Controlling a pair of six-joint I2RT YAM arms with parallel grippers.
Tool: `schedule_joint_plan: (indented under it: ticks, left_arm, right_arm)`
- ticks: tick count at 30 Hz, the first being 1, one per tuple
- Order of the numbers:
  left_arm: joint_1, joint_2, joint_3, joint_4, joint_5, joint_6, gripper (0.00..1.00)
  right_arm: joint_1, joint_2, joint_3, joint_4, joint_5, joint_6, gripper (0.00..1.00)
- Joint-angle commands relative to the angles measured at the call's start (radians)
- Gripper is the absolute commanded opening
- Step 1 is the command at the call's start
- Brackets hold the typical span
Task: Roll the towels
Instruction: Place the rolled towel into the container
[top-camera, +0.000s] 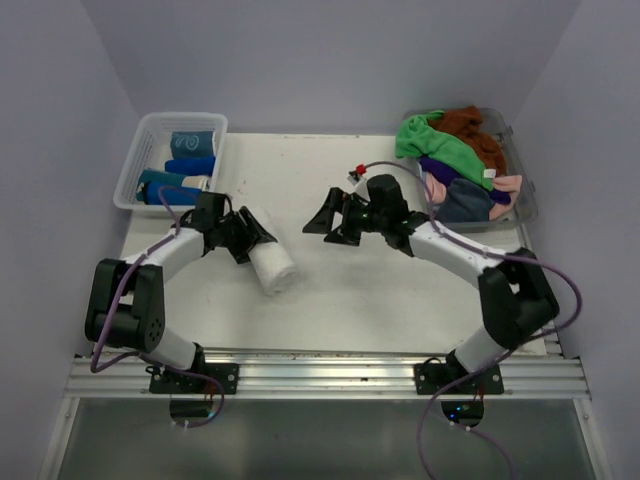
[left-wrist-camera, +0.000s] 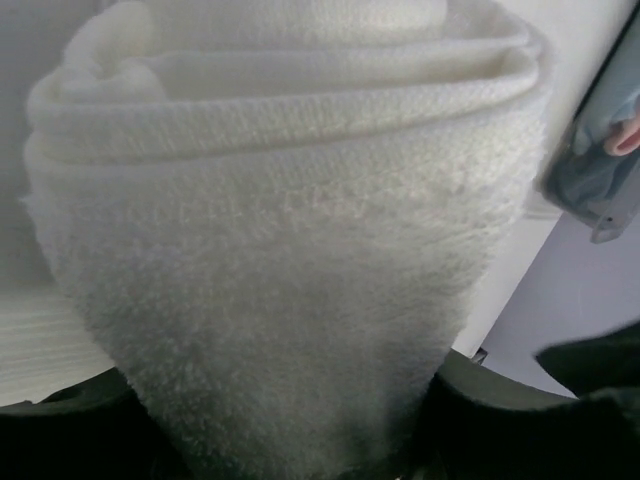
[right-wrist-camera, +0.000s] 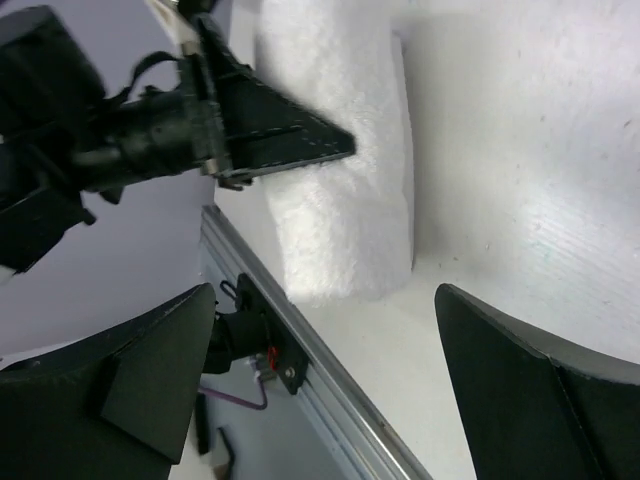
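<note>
The basket (top-camera: 135, 165) sits at the table's far left corner with blue rolls (top-camera: 190, 165) inside. Just left of the table's centre, the left gripper (top-camera: 252, 238) is clamped on the white towel (top-camera: 275, 268), which lies rolled up on the table. To do this well, I think it should squeeze the roll's middle so it does not come open, then lift straight up. The right gripper (top-camera: 318, 232) is wide apart and holds nothing. Loose towels (top-camera: 455, 150) fill the tub (top-camera: 525, 205) at the far right corner. The left wrist view shows the roll's layers up close. Only the top view shows both the basket and tub.
</note>
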Motion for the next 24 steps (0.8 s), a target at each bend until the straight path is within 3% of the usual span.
schedule_joint_plan:
  ticks: [1,8,13,24]
  left_arm:
    - [0.011,-0.044,0.106,0.037,0.039,-0.053,0.43]
    - [0.060,-0.018,0.387,-0.036,0.024,-0.064,0.43]
    - [0.215,0.027,0.632,-0.068,-0.010,-0.078,0.41]
    - [0.396,0.292,0.892,0.117,-0.098,-0.266,0.41]
  right_arm:
    - [-0.002,-0.193,0.008,-0.232,0.237,-0.162,0.95]
    - [-0.005,-0.369,-0.113,-0.299,0.431,-0.158,0.96]
    - [-0.005,-0.364,-0.098,-0.382,0.489,-0.211,0.96]
    - [-0.005,-0.295,0.016,-0.474,0.528,-0.287,0.96]
